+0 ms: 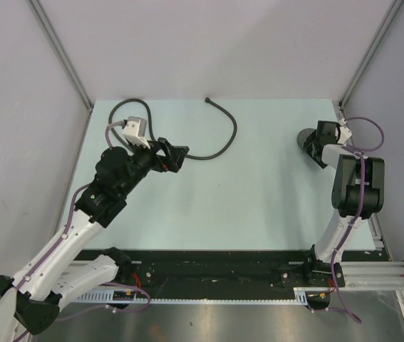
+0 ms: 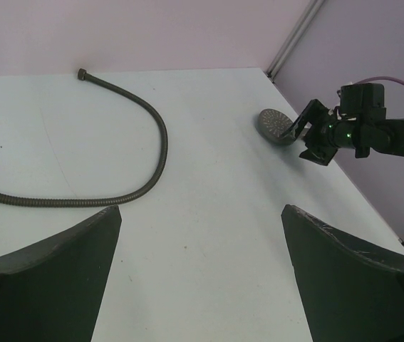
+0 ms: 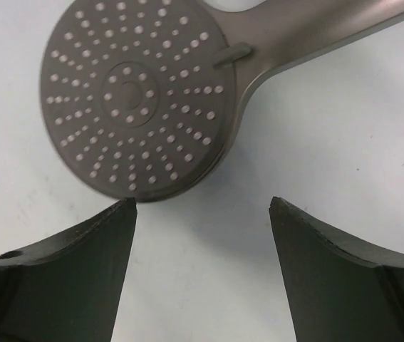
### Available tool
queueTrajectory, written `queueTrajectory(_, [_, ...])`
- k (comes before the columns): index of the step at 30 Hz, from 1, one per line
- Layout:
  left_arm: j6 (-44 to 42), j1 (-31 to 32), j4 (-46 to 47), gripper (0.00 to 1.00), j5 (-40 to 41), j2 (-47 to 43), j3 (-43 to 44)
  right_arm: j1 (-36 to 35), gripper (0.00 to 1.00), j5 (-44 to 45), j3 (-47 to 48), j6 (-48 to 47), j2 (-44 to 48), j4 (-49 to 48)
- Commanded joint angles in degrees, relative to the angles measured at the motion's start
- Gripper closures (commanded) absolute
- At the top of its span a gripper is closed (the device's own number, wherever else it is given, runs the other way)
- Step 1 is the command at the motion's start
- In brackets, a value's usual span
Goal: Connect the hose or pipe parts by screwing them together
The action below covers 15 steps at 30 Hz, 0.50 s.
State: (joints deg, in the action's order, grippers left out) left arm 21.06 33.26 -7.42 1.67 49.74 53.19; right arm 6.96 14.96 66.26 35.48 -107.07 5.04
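A long dark grey hose lies curved across the far left half of the table, one threaded end near the back wall. In the left wrist view the hose runs ahead and to the left of my left gripper, which is open and empty. My left gripper hovers high above the hose's middle stretch. The dark grey shower head lies face up at the far right, handle pointing right. My right gripper stands open just beside the shower head, left fingertip near its rim, nothing between the jaws.
Grey enclosure walls and aluminium posts ring the pale table. A black rail with the arm bases runs along the near edge. Thin purple cables loop off the right arm by the right wall.
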Motion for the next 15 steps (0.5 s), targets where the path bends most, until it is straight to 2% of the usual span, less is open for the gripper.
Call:
queueTrajectory(1, [1.2,-0.2,1.6,0.00,-0.3,-0.7,-0.1,1.2,0.20,-0.7,2.6,1.9,-2.9,-7.0])
queueTrajectory(5, [1.2,-0.2,1.6,0.00,-0.3,-0.3,-0.2,3.1,0.20,-3.6,3.5,2.9,-3.3,-7.7])
queueTrajectory(10, [1.4,-0.3,1.5,0.00,-1.1,0.1,0.0,3.8,0.21,-2.4,4.8,1.8,-0.1,-8.0])
queueTrajectory(15, [1.7,-0.4,1.6,0.00,-1.2,0.6,0.0,5.6,0.16,-2.5,9.4,-1.3,-2.6,-7.6])
